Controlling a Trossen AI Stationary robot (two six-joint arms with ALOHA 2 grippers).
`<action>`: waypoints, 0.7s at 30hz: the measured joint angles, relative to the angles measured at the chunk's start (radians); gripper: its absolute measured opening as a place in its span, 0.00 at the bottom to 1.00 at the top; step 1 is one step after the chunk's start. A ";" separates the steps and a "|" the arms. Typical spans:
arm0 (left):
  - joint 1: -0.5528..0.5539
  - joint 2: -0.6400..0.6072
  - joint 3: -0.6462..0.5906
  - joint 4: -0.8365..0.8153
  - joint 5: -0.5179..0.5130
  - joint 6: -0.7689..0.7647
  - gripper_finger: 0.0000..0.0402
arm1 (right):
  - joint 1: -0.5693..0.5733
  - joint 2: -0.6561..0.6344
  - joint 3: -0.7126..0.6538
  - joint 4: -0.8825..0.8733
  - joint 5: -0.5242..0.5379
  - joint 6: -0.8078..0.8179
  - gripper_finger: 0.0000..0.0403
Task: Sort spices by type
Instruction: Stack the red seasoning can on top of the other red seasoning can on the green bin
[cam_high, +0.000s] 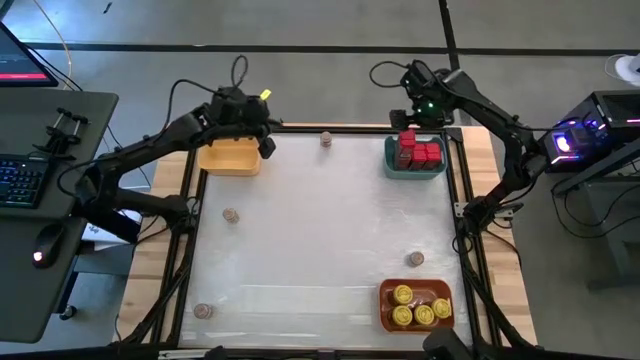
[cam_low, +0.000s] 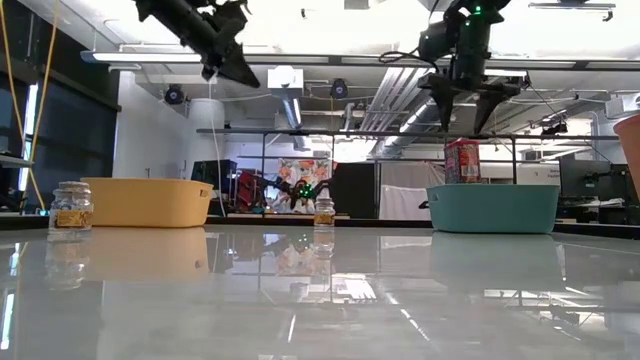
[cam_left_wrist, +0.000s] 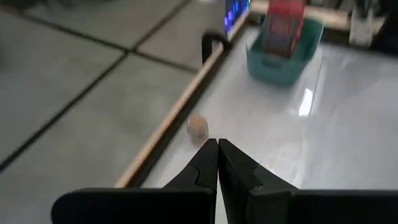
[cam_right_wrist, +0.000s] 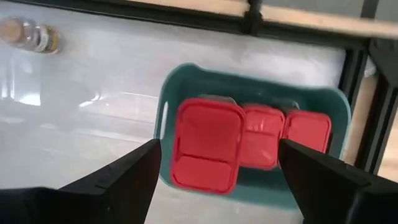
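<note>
Right gripper spread wide, empty, above red boxy lidded tins in teal plastic bin at table's far right corner, tin count partly obscured, left gripper closed, empty, over yellow bin, small tan-brown round jars scattered on table, one blurred at far edge, yellow-lidded jars in orange bin, near right corner.

Yellow bin far left, teal bin far right, orange bin near right, keyboard beside table

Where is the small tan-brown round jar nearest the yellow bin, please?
In the high view, that small tan-brown round jar stands alone on the table's left side, just below the yellow plastic bin.
</note>
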 joint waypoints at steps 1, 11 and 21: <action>0.000 -0.011 0.000 0.022 0.000 -0.006 0.00 | 0.000 0.000 0.000 0.008 -0.001 -0.013 0.79; 0.000 -0.071 0.000 0.105 -0.009 -0.094 0.00 | 0.041 -0.014 0.050 0.222 -0.108 -0.162 0.69; 0.000 -0.061 0.000 0.107 -0.042 -0.157 0.00 | 0.127 0.090 0.053 0.260 -0.110 -0.298 0.04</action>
